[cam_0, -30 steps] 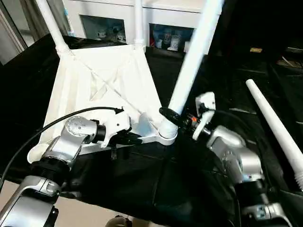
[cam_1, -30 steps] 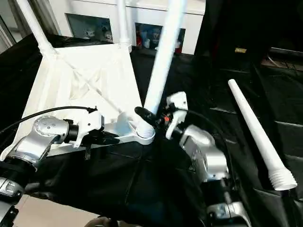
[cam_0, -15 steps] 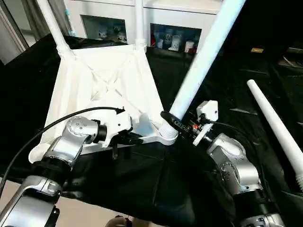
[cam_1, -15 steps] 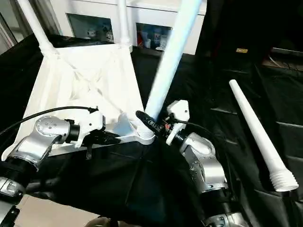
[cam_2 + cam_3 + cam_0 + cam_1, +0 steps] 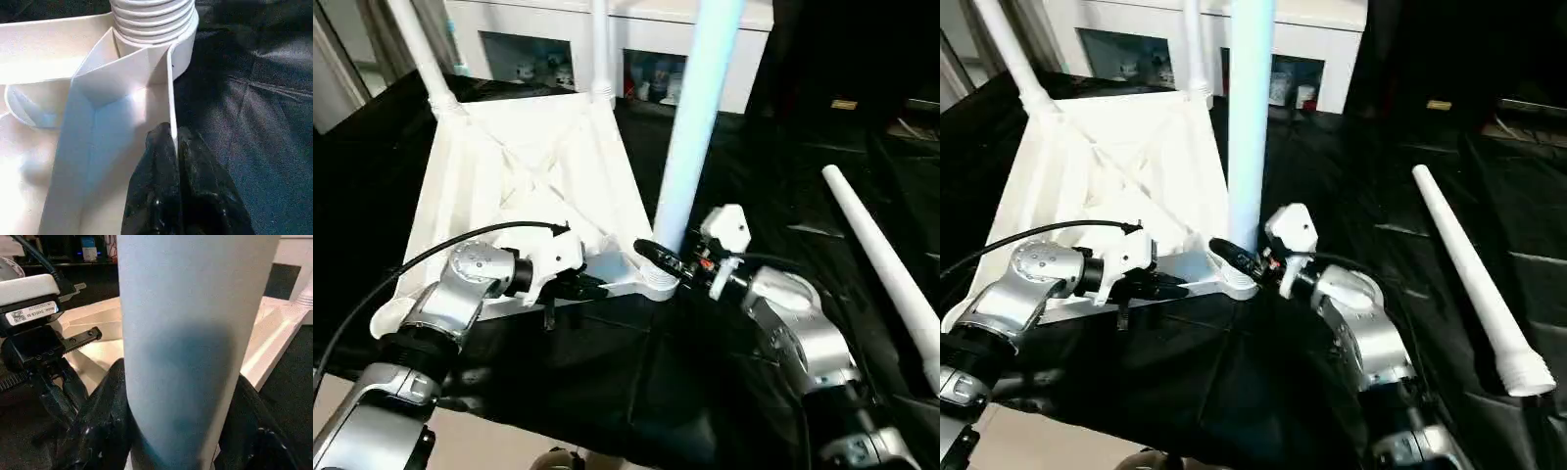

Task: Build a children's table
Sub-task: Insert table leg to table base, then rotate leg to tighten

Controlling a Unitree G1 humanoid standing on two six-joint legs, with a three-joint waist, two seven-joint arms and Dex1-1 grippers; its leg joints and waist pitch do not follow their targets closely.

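The children's table top [image 5: 529,166] lies upside down on black cloth, ribbed underside up. Two white legs [image 5: 421,49] [image 5: 599,49] stand in its far corner sockets. A third leg [image 5: 690,127] stands nearly upright in the near right corner socket [image 5: 656,282]. My right gripper [image 5: 656,257] is shut on that leg just above the socket, with a black finger [image 5: 110,406] on each side of it. My left gripper [image 5: 587,287] is shut on the thin near edge wall of the table top [image 5: 170,98], close to the threaded socket [image 5: 154,19].
A fourth white leg [image 5: 886,264] lies loose on the black cloth to the right, threaded end towards me. A white glass-door cabinet [image 5: 607,24] stands behind the table. The cloth's front edge runs just below my arms.
The leg in the right gripper has swung from leaning right to almost upright in its socket. The right wrist shifted a little left. The left gripper has held still.
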